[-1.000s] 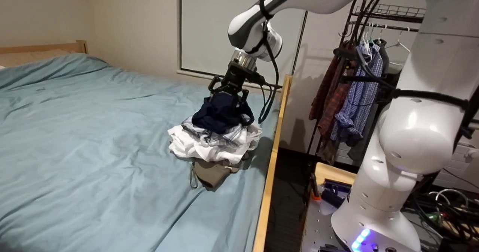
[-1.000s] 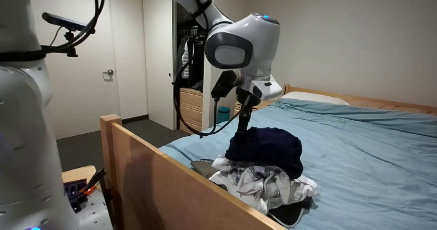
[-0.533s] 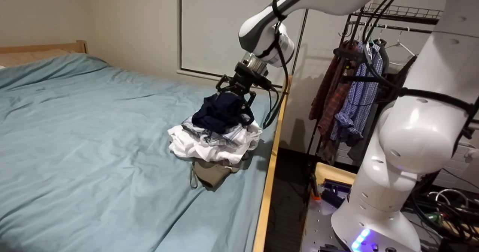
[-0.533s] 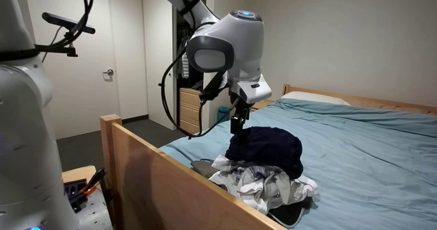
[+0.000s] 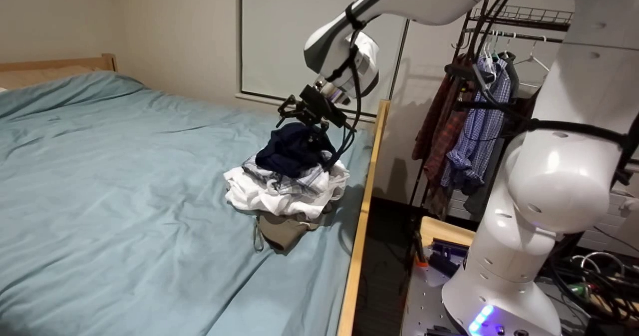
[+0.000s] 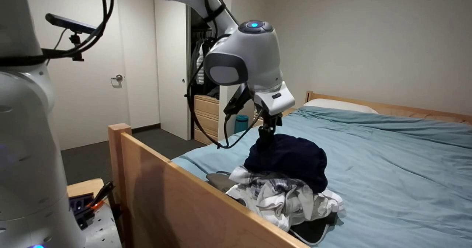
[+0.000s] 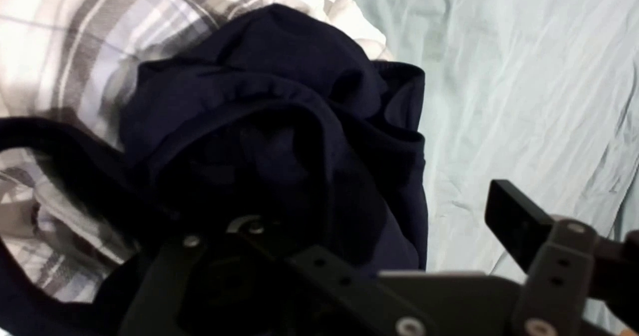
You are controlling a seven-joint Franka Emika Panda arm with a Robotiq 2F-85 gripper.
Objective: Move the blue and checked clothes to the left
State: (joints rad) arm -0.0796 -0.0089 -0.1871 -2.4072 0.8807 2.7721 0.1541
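Navy garment (image 6: 291, 159): lies over the checked garment (image 7: 107, 41) near the footboard (image 6: 206, 200); soft and matte, humped in an exterior view, while only the wrist view shows a curved hem around a dark hollow.
Checked garment: on the white cloth (image 5: 269, 196); white crossed by grey and pale blue bands, the pattern clearest in the wrist view.
White cloth: crumpled into ridges and loose folds.
Olive-brown piece (image 5: 282, 231): flat, smooth, poking out beneath the white cloth in both exterior views, a thin cord loop (image 5: 258, 250) beside it.
Black piece (image 6: 313, 229): flat with pale edging, jutting out under the white cloth in an exterior view.
Hand (image 5: 297, 131): black and jointed, fingers (image 7: 514, 226) spread well apart at the navy garment; contact with the cloth cannot be told.
Dark band (image 7: 30, 131): blurred, curving across the left of the wrist view.
Worktop (image 5: 125, 201): a bed in creased blue-green fabric, its footboard pale, smooth wood.
Arm (image 6: 258, 52): glossy white shells, grey trim, a blue light on the rounded cap.
Blue shirt (image 5: 484, 136) and red shirt (image 5: 449, 126): both checked, hanging in an exterior view.
Yellow patch (image 5: 463, 89): against the hanging shirts, too small to read.
Teal cylinder (image 6: 241, 124): upright, shown in an exterior view alone.
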